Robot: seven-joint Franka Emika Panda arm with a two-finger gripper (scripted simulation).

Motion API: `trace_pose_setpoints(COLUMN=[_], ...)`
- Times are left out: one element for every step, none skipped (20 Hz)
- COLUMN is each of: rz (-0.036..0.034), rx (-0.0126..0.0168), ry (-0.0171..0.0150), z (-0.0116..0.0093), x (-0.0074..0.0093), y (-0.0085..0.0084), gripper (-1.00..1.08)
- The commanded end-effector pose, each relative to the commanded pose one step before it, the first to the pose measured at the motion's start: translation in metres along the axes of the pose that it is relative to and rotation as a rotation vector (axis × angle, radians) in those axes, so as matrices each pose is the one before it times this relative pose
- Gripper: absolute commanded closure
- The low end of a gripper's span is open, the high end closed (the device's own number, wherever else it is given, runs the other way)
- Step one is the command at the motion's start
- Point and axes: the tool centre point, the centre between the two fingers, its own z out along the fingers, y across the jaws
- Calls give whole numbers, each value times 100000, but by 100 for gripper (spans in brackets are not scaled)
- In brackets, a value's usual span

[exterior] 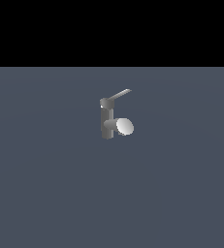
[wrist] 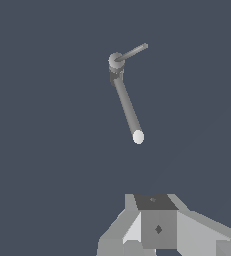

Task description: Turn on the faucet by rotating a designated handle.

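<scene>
The faucet (exterior: 106, 121) is a small grey upright post standing in the middle of the floor. Its long, fairly slim spout (exterior: 124, 127) ends in a pale oval face that points to the exterior view's right. The thin flat handle (exterior: 119, 94) juts from the top cap, up and to the exterior view's right. The wrist view looks down on the faucet (wrist: 127, 105) and handle (wrist: 133, 51) from a distance. My gripper (wrist: 157, 225) shows only there, as one compact grey block with no gap between the fingers. It is well apart from the faucet and holds nothing.
A flat blue-grey floor (exterior: 45, 184) lies all around the faucet. A black band fills the top of the exterior view. The arm does not show in the exterior view.
</scene>
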Motion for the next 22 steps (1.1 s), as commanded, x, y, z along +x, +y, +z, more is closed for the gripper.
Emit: trace_pose_setpoints(rz=[4476, 2077, 2206, 2337, 2467, 2593, 2626, 2621, 2617, 2613, 2607, 2604, 2600, 2597, 2595, 2592, 2589, 2587, 2585, 2584, 2582, 2581], rx=[-370, -169, -176, -182, -187, -191, -187, -180, -173, -166, -159, -152, -145, -138, -131, -124, -117, -110, -103, -96, -90, -84], ry=[-166, -57, -58, -59, -60, -61, -59, -57, -56, -55, -54, -53, -53, -54, -54, -55, -57, -59, -61, -63, -66, -69], z=[362, 181, 206, 234, 265, 298, 323, 343, 363, 384, 404, 425, 445, 465, 485, 506, 526, 546, 566, 585, 605, 625], x=[1402, 654, 696, 739, 780, 819, 829, 825, 820, 814, 808, 801, 792, 783, 774, 764, 752, 741, 728, 715, 702, 688], y=[24, -17, -31, -46, -65, -85, -105, -123, -141, -158, -176, -193, -209, -225, -241, -255, -270, -283, -296, -308, -320, -331], gripper=[108, 108, 108, 108, 108, 108, 108, 108, 108, 108, 108, 108, 108, 108, 108, 108, 108, 108, 108, 108, 108, 108])
